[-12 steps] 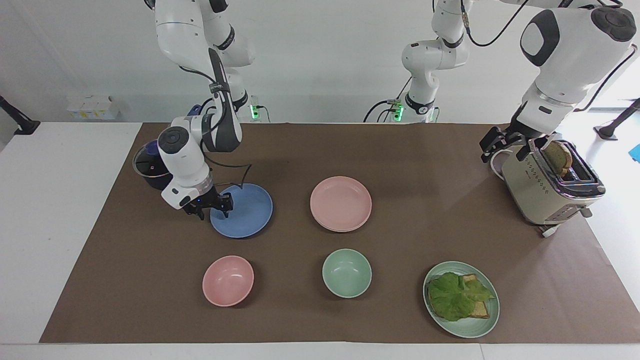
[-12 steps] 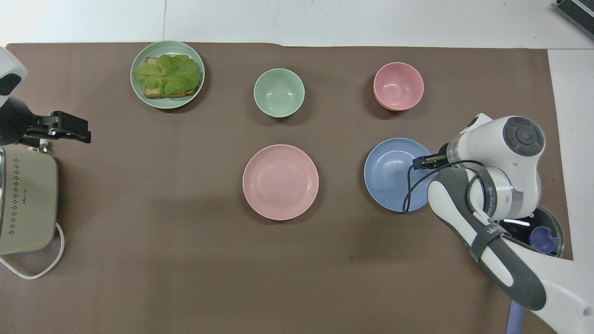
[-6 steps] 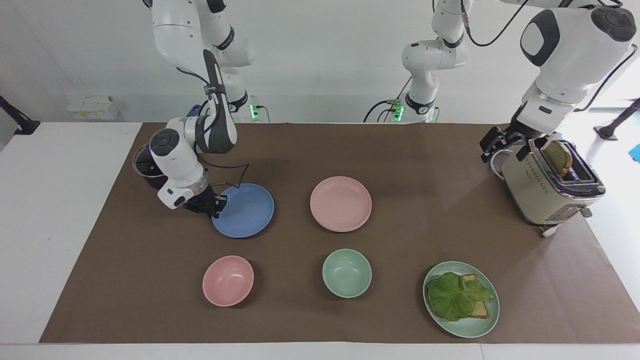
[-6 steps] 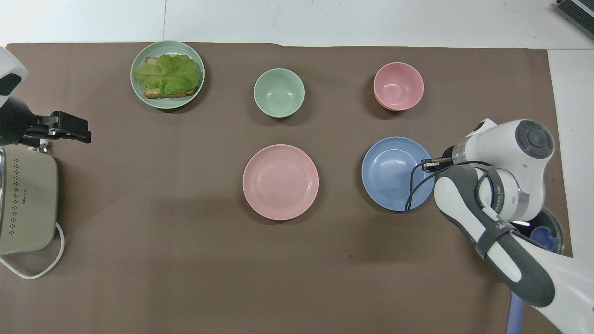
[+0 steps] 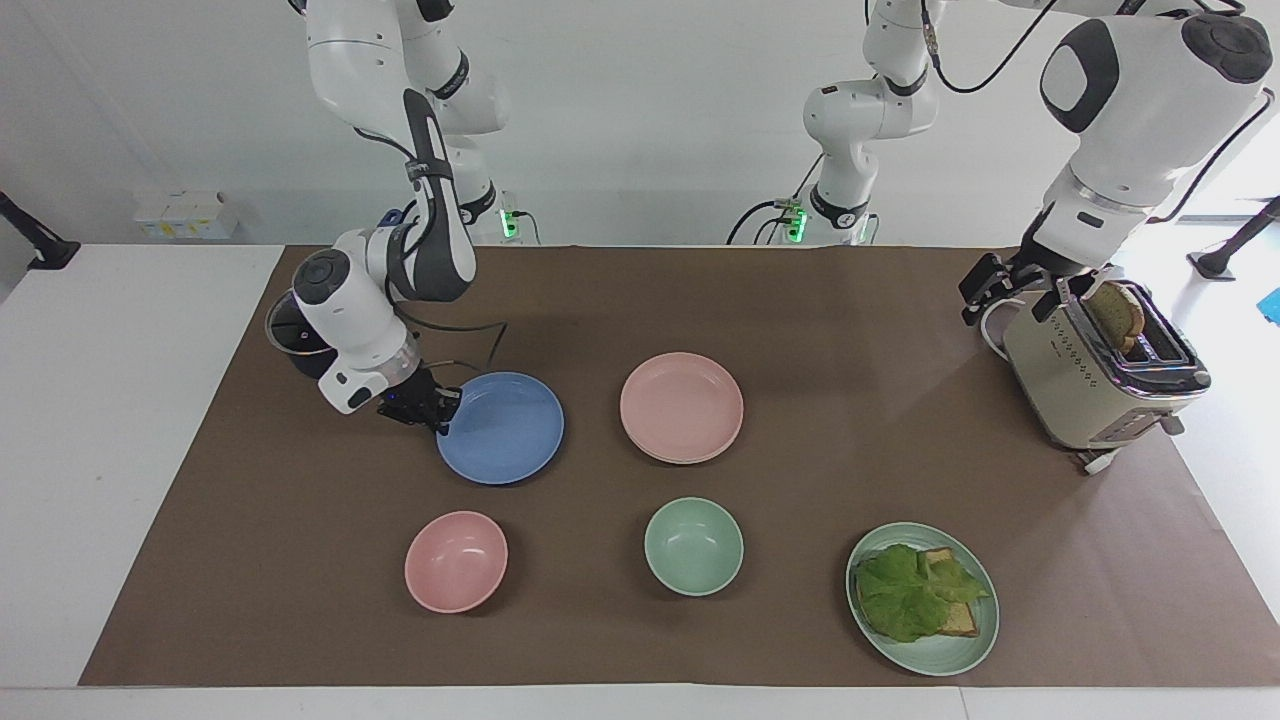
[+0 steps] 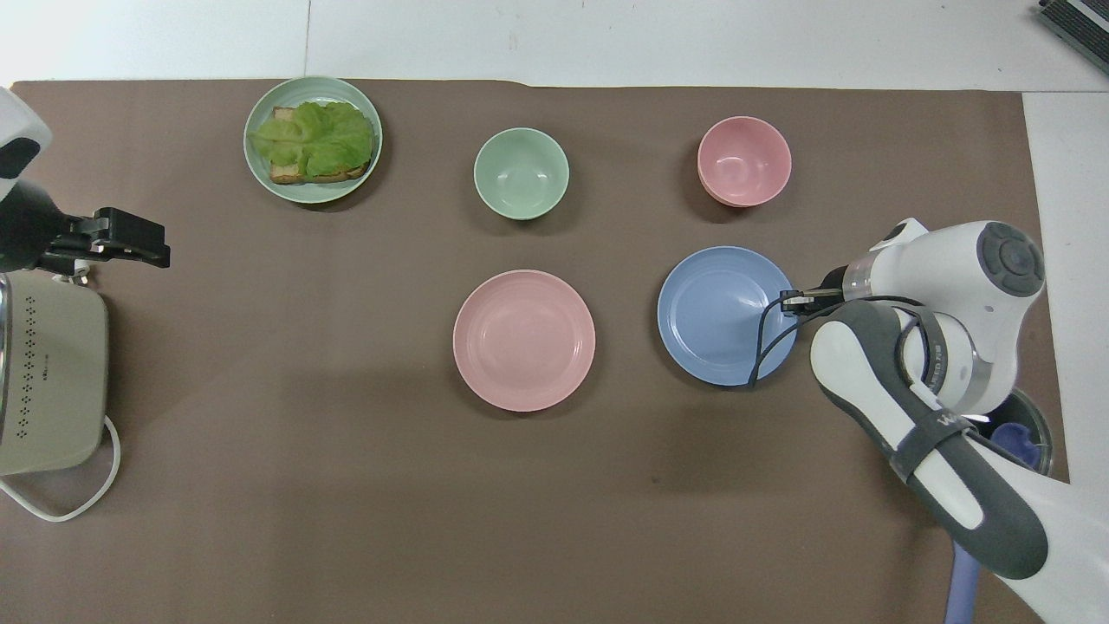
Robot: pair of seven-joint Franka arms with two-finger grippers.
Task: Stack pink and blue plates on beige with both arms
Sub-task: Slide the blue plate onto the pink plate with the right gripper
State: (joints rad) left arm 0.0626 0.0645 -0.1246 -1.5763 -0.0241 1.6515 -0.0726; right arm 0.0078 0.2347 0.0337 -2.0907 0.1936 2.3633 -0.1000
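The blue plate (image 5: 505,430) (image 6: 721,316) is at the right arm's end of the brown mat, its rim pinched by my right gripper (image 5: 440,410) (image 6: 790,302), which is shut on the edge nearest that arm. The plate looks slightly raised on the held side. The pink plate (image 5: 682,407) (image 6: 524,340) lies flat at the middle of the mat, beside the blue one and apart from it. The beige plate is hidden or out of view. My left gripper (image 5: 1010,290) (image 6: 130,238) waits open over the end of the toaster, holding nothing.
A pink bowl (image 5: 456,560), a green bowl (image 5: 693,546) and a green plate of lettuce and toast (image 5: 922,598) line the mat's edge farthest from the robots. The cream toaster (image 5: 1100,380) holds a bread slice. A dark pot (image 5: 290,335) stands by the right arm.
My right gripper closed on the blue plate's rim and has carried the plate a little toward the pink plate. The left arm has not moved.
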